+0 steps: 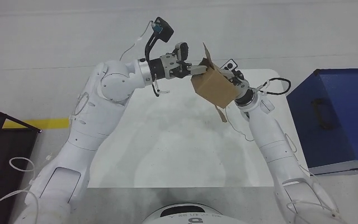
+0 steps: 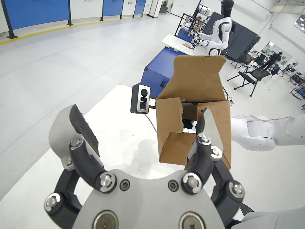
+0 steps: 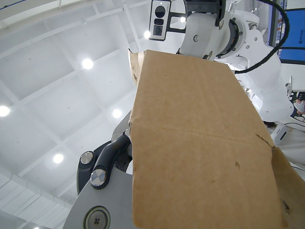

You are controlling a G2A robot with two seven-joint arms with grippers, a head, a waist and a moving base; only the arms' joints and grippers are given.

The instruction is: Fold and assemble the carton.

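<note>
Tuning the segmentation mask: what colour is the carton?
The carton is plain brown; clearest in right wrist view.

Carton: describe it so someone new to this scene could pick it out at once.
Look above the far edge of the white table. There the carton hangs in the air, tilted. It is the only brown cardboard thing, flaps open, unlike the solid blue bin beside the table.

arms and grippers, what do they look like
Glossy white arms with rounded joints. The left gripper has a silver base plate, black linkages, bright screws and ribbed black pads. The right gripper shows the same plate and linkages. A black cable loops by the left wrist.
</note>
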